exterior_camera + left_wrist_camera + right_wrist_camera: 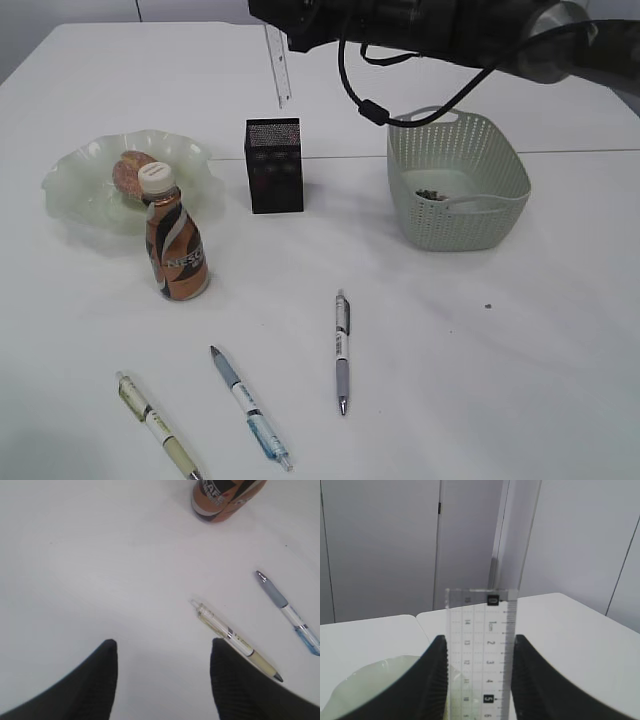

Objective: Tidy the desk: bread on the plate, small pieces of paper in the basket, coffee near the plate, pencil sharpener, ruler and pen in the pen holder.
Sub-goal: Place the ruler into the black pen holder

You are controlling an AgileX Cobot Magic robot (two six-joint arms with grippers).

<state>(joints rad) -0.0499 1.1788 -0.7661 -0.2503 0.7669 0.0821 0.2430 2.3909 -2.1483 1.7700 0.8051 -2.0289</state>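
Observation:
My right gripper [480, 639] is shut on the clear ruler [481, 650] and grips its two long edges. In the exterior view the ruler [279, 65] hangs from the right arm, above and behind the black mesh pen holder [273, 165]. Bread [132, 172] lies on the green plate [80, 185], and the coffee bottle [177, 240] stands just in front of it. Three pens lie at the front: cream [157, 424], blue [249, 407] and grey [342, 350]. My left gripper [162, 642] hovers open over bare table beside the cream pen [235, 640]. The pencil sharpener is out of view.
The pale green basket [470, 215] stands at the right with small paper bits [432, 194] inside. The right arm and its cable [365, 100] stretch across the top, over the basket. A table seam runs behind the pen holder.

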